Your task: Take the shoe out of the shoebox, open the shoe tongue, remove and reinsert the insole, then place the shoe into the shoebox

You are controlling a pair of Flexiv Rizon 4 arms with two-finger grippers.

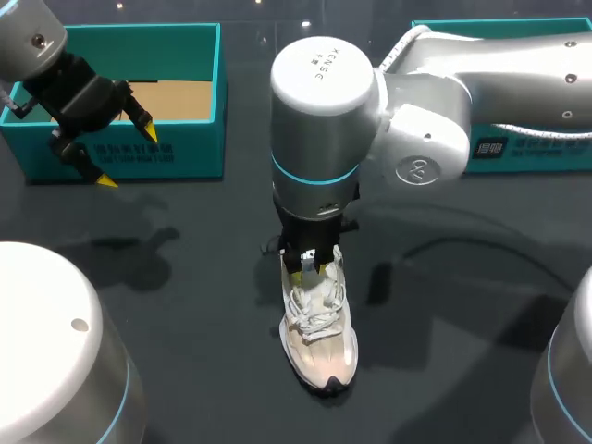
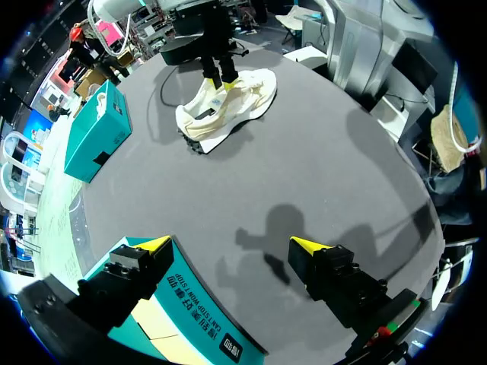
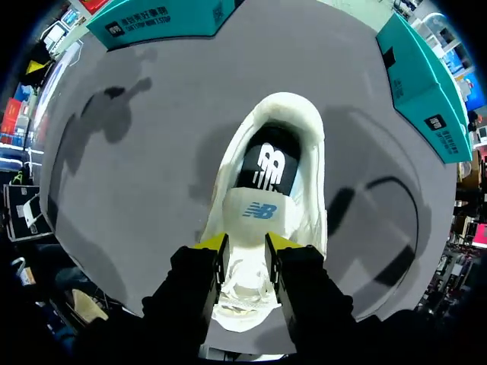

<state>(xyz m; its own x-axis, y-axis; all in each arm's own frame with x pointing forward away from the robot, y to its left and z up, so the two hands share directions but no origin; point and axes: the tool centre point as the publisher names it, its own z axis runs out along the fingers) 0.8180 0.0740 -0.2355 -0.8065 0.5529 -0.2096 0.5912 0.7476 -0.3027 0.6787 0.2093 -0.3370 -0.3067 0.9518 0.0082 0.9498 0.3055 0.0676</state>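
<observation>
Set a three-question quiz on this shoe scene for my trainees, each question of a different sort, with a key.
1. Fill the gap: the left fingers, above the front wall of the open box, are ___ and hold nothing.
2. True or false: the shoe lies inside the open box.
3. Which fingers pinch the tongue of the shoe? A. left fingers B. right fingers C. neither

Key: 1 open; 2 false, it stands on the table; 3 B.
</observation>
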